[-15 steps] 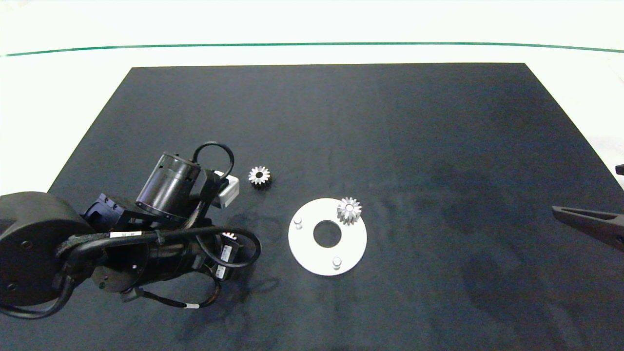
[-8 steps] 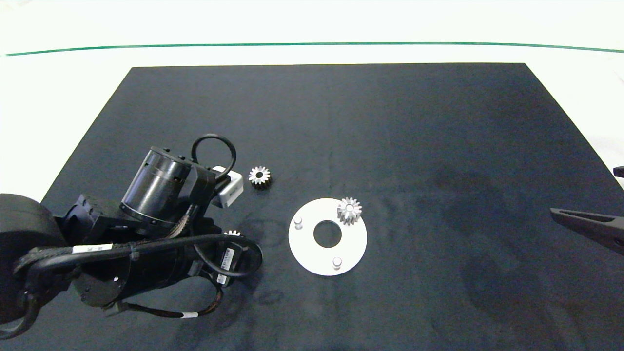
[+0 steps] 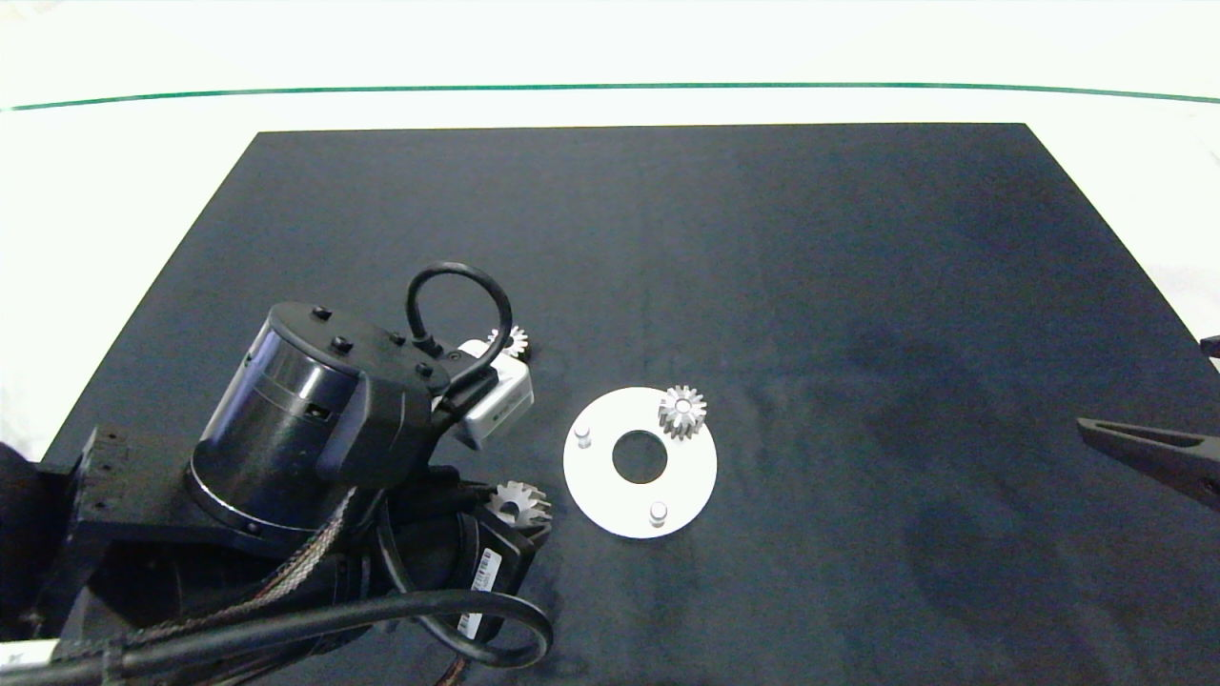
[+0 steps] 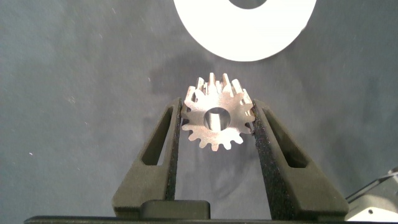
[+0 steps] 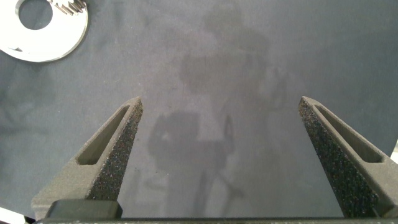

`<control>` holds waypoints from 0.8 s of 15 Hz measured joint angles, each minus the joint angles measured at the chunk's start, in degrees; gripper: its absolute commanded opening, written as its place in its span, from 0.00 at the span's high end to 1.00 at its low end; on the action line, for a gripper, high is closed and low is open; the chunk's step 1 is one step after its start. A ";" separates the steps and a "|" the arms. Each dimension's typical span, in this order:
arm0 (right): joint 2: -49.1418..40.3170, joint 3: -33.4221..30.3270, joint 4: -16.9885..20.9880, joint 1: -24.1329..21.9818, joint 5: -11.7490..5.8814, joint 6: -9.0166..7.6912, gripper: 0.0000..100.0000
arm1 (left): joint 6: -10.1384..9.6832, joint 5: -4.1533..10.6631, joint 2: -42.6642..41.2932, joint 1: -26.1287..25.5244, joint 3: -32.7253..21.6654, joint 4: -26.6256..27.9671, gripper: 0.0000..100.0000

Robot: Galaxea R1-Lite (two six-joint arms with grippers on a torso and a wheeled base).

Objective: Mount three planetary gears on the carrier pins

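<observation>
My left gripper (image 4: 216, 113) is shut on a silvery planetary gear (image 4: 216, 119), held just short of the white disc (image 4: 242, 31). From above, that held gear (image 3: 519, 502) hangs left of the disc (image 3: 688, 476). A second gear (image 3: 682, 412) sits on the disc's far right pin. Two carrier pins stand bare: the left pin (image 3: 582, 436) and the near pin (image 3: 658, 514). A third gear (image 3: 512, 338) lies on the mat, half hidden behind my left wrist. My right gripper (image 5: 221, 106) is open over bare mat, far to the right.
A black mat (image 3: 762, 248) covers the table, with white table surface and a green line (image 3: 610, 88) beyond it. My bulky left arm (image 3: 286, 429) fills the near left. The right wrist view catches the disc (image 5: 59, 40) and its mounted gear (image 5: 67, 5).
My left arm has risen and swung right toward the disc, carrying the gear up off the mat. Its wrist now covers part of the loose gear. The right arm has hardly moved.
</observation>
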 measured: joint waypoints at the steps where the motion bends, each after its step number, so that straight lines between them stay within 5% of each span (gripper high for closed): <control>1: -0.44 0.28 0.00 -0.02 -0.16 0.11 0.00 | -0.01 0.05 0.02 0.00 -0.90 0.29 0.90; 12: -3.25 0.33 -0.80 0.30 -0.44 -0.11 0.00 | -0.28 0.13 0.96 -3.34 -17.91 20.26 0.90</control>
